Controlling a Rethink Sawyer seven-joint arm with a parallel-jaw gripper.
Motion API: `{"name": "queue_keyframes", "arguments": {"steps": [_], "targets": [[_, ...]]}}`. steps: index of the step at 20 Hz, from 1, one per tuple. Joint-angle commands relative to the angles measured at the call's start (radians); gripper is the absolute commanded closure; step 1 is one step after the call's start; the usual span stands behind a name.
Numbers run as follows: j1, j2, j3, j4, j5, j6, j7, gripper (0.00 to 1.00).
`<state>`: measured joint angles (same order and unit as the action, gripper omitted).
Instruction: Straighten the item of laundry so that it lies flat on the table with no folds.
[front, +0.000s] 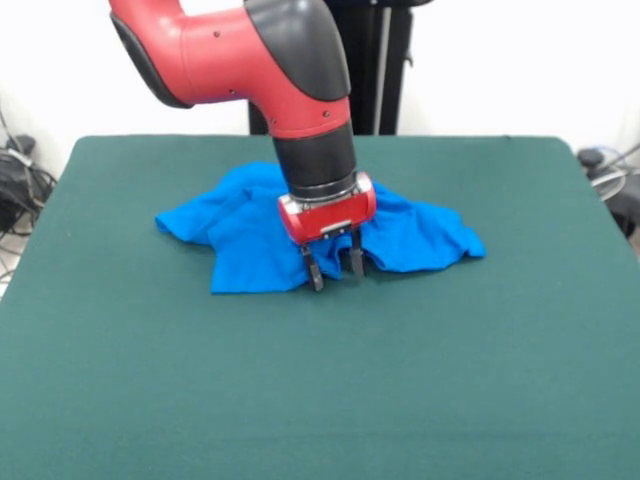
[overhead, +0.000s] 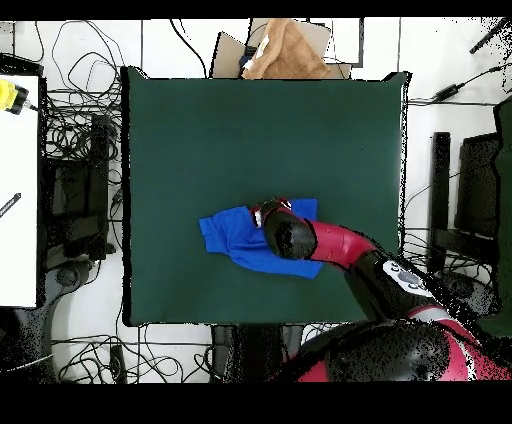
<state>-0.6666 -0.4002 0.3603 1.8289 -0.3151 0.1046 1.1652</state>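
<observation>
My gripper (front: 333, 268) hangs low over the item of laundry (front: 250, 240), just at its front edge as the front view shows it. The two dark fingers (front: 313, 272) point down and stand apart, with a clear gap between them and no cloth caught there, so the gripper is released. I cannot tell if the fingertips touch the cloth or the table (front: 320, 400) under them.

The item of laundry is a bright blue shirt and it lies crumpled on the green table, somewhat toward the side where my arm comes in. It has many folds and ridges. In the front view one part spreads to the left like a sleeve, and another part reaches to the right of my gripper. I see only plain blue, no print.

In the overhead view my wrist and arm cover the middle of the shirt (overhead: 232, 236); the blue shows on both sides of it
</observation>
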Motion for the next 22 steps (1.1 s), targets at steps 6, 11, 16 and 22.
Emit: {"name": "queue_keyframes", "arguments": {"steps": [6,11,16,22], "targets": [[0.072,0.072,-0.068,-0.01,0.004,0.041,0.17,0.0],[0.06,0.101,-0.056,-0.019,-0.009,0.029,0.152,0.0],[0.071,0.106,-0.052,-0.033,-0.011,0.032,0.146,0.0],[0.067,0.107,-0.042,-0.036,-0.012,0.038,0.14,1.0]]}}
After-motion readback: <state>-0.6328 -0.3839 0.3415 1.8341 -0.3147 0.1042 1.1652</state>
